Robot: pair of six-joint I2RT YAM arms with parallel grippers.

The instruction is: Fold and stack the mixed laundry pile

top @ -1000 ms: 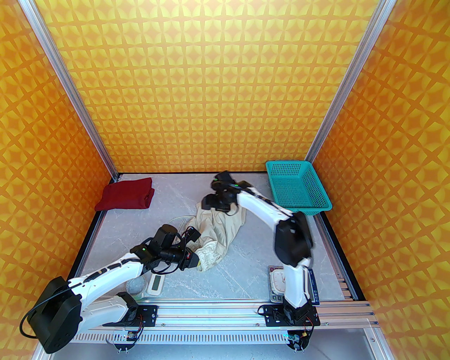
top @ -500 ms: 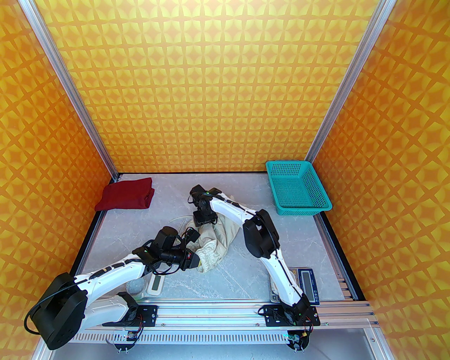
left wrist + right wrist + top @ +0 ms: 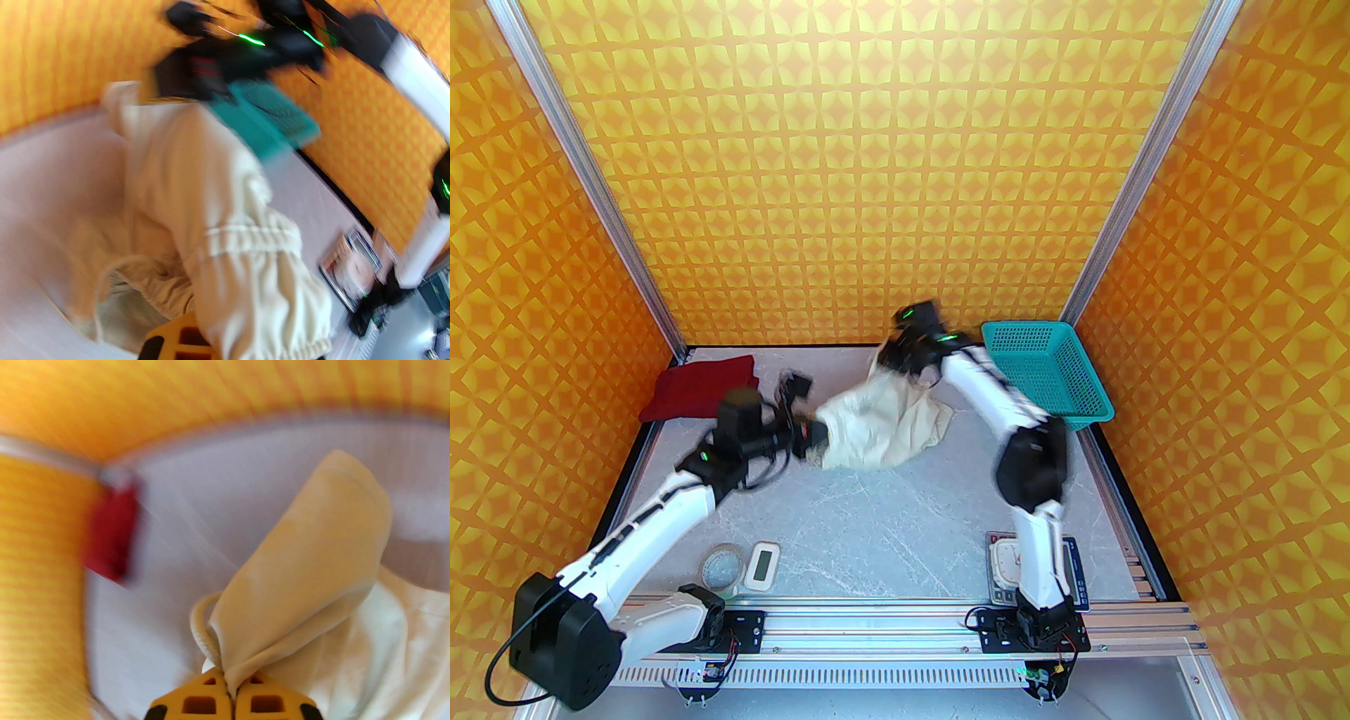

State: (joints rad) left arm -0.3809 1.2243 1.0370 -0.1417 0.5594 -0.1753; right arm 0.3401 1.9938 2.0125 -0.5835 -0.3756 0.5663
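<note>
Top external is showing the cream-white shorts with a gathered elastic waistband (image 3: pixel 879 429) hanging stretched between the left jaws and the right jaws over the far middle of the grey marbled desk (image 3: pixel 900 520). Their lower folds are sagging toward the surface, and I cannot tell whether they are touching it. The dark red folded cotton shirt (image 3: pixel 703 395) is lying in the far left corner, and the teal plastic mesh basket (image 3: pixel 1048 380) is sitting at the far right corner.

The right jaws are pressing together on a pinch of cream cloth beside a white drawstring cord (image 3: pixel 202 627). The left jaws are seemingly gripping the waistband end, though cloth is draping over them and hiding the pinch itself.

The step looks like spreading the shorts for folding. It is calling for both arms to draw apart evenly until the cloth is taut, then to lower together so it is landing flat, clear of the shirt.

Motion blur is smearing both wrist views. Which corners are being held is hard to tell, and the legs are bunching out of sight underneath.
</note>
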